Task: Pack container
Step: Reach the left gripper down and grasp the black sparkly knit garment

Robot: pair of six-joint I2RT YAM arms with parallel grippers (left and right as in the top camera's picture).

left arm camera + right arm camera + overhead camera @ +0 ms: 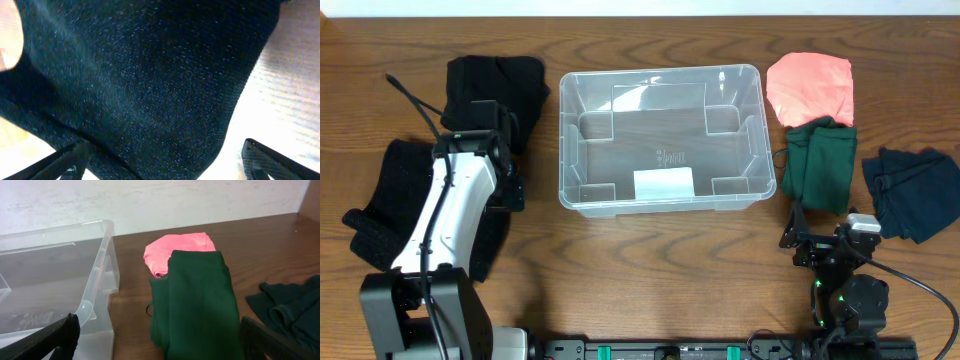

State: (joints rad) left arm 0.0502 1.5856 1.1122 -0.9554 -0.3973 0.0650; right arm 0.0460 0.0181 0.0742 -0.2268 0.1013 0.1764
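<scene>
While the left gripper (165,161) had its jaws spread wide, black knit fabric (150,75) filled nearly all of its wrist view. The cloth lay just ahead of the fingers and nothing was pinched yet. I could not tell whether the tips touched it. The right gripper (161,341) also stood wide open and held nothing. It was aimed at a dark green garment (192,300) folded just ahead of it.

Further out, the container (565,140) sat mid-table between the arms, white label (663,184) on its near side. Nothing was inside it, only bare ribs and floor. On the left of it lay two black garments, one at the far side (515,85) and one nearer (375,205), with the left arm over them. On the right were a pink garment (810,88), touching the green one's far end, and a navy garment (910,190) just beside that.

My read: packing had not begun. All five pieces were out on the wooden table (660,270), so every pick and drop was left. The first grab looked set on the left.
</scene>
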